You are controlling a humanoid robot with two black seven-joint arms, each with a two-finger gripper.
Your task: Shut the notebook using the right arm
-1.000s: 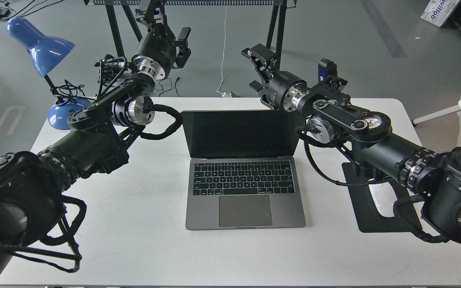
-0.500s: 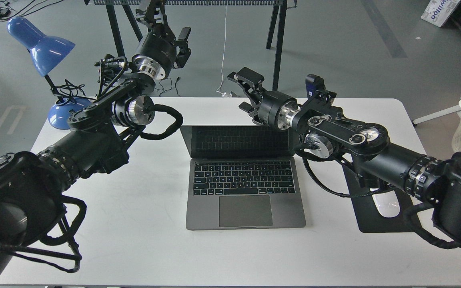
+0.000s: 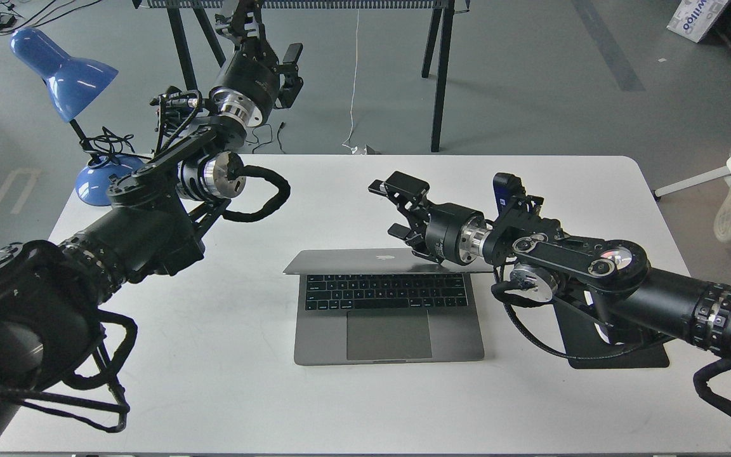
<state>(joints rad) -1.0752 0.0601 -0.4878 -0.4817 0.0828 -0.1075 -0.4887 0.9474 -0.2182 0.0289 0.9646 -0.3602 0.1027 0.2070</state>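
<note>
A grey concrete floor lies behind one white table [image 3: 213,393], and from my remote seat I count two black arms, one notebook, one lamp and one mouse pad. The notebook [image 3: 391,317] sits at the middle of the table, its grey lid tilted low over the black keyboard, the apple logo [image 3: 382,257] showing on the lid's back; a gap remains between lid and keys. My right arm [image 3: 594,279] comes in from the right edge, a blue module [image 3: 506,190] standing near its wrist. The right gripper [image 3: 391,209] hangs just above the lid's far right part with its two fingers spread apart and nothing between them; I cannot tell whether a finger touches the lid. The left gripper [image 3: 276,54] is raised beyond the table's far left, fingers parted, empty. The blue lamp [image 3: 64,70] stands at the far left corner. The black mouse pad [image 3: 619,352] lies under my right arm. A box [image 3: 698,16] at top right bears writing, too cropped to read.
</note>
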